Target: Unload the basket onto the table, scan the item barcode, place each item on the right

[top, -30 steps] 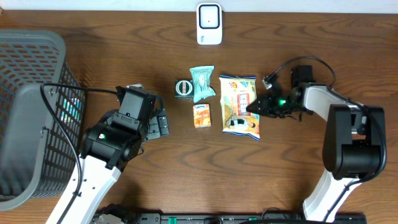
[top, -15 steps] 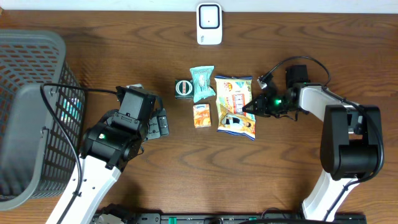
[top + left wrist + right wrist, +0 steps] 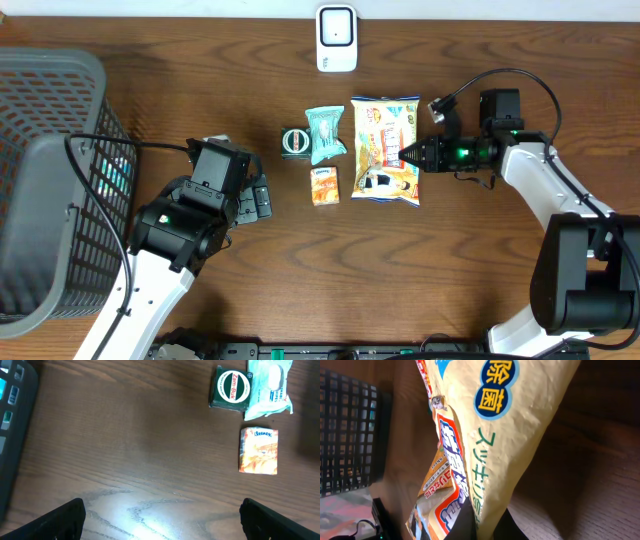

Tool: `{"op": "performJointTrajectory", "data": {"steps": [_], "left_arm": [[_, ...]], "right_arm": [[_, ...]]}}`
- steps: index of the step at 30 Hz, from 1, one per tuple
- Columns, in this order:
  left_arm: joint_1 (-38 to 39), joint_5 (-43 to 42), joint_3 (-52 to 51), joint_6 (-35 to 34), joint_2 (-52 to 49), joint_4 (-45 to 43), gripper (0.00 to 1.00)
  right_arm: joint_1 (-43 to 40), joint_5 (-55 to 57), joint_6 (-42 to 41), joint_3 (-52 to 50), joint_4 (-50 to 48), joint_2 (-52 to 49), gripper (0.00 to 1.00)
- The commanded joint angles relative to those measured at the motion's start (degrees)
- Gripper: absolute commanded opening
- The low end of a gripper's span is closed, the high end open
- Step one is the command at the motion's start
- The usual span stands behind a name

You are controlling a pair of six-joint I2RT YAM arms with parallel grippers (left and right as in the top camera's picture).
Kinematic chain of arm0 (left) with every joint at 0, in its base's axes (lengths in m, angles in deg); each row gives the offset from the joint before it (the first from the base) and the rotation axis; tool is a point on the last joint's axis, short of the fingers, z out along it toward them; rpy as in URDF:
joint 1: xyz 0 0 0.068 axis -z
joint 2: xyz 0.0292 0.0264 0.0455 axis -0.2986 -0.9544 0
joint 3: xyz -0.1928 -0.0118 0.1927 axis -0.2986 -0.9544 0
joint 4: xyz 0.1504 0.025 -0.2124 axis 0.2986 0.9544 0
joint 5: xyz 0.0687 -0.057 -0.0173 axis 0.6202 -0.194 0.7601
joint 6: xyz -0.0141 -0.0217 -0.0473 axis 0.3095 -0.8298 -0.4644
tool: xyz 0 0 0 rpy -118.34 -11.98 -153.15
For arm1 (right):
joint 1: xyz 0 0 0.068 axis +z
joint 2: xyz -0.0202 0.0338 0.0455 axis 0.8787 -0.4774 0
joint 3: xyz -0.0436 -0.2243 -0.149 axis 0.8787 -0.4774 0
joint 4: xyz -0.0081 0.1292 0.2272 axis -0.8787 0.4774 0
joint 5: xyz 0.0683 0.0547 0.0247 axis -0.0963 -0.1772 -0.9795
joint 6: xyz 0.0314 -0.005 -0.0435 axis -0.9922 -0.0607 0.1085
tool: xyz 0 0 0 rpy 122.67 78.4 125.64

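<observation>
The right gripper (image 3: 405, 157) is pinched together on the right edge of a crinkled yellow plastic packet (image 3: 385, 150). The packet is printed in blue and orange and is held up above the middle of the tabletop, towards the far edge. In the right wrist view its glossy film (image 3: 510, 435) creases above the dark fingertips.

The left gripper (image 3: 255, 195) stands wide apart over bare wood grain and holds nothing.

Left of the packet are a puffy pale-green wipes pouch (image 3: 325, 133), a flat green box with a round label (image 3: 293, 142) and a small orange tissue pack (image 3: 324, 185).

A white rounded scanner (image 3: 336, 38) stands at the far edge. A grey mesh basket (image 3: 40, 150) occupies the left edge.
</observation>
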State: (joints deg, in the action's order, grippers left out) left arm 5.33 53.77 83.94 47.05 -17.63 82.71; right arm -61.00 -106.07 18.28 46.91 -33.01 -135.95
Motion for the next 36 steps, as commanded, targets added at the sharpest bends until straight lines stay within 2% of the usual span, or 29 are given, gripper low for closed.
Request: {"op": "performJointTrajectory", "data": {"steps": [1,24,36], "left_arm": [[-0.20,0.96,0.24,0.11,-0.22,0.15,0.98],[-0.20,0.96,0.24,0.11,-0.22,0.15,0.98],[-0.20,0.94,0.24,0.11,-0.22,0.15,0.98]], "right_arm": [[-0.28,-0.85,-0.48,0.15,0.22,0.83,0.01],[3.04,-0.83,-0.39,0.15,-0.17,0.83,0.01],[4.72,-0.81,-4.24,0.15,-1.84,0.83,0.01]]}}
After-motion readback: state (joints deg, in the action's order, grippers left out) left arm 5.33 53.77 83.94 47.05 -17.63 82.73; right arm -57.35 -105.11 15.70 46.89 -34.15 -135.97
